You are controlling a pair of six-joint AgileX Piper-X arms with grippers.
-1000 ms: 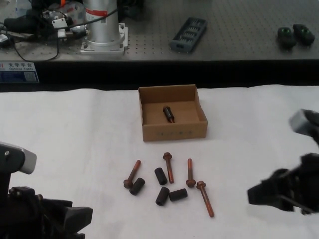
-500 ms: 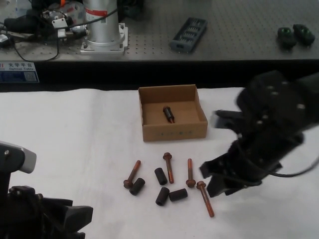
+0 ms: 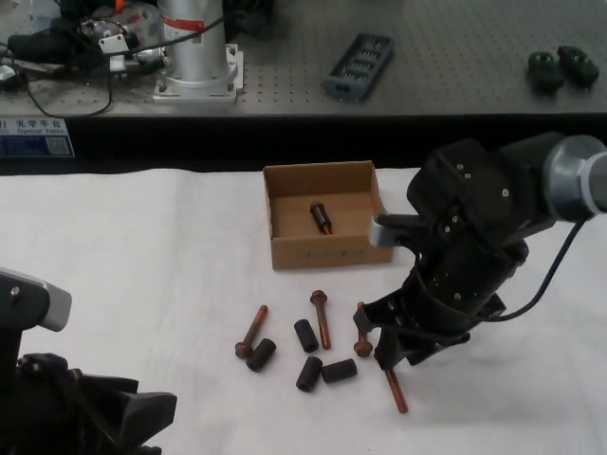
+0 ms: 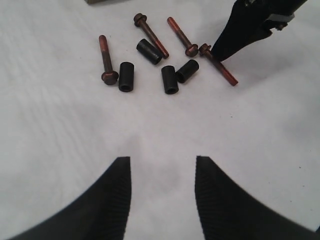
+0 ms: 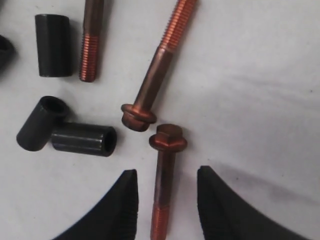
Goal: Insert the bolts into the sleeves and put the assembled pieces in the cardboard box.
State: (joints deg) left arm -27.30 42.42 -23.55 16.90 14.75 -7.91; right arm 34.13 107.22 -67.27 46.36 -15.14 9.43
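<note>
The bolts are coppery orange-brown, and their threads show a brighter orange in the right wrist view. The sleeves are matte black. The box is plain tan cardboard with faint marks on its front. A white cloth covers the desk. Both arms' jaws are black with fine ribbing. The right arm is black with a grey cuff. Behind, a grey board carries a regular grid of dots.

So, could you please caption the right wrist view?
Open jaws flank one bolt; sleeves and more bolts lie nearby.
</note>
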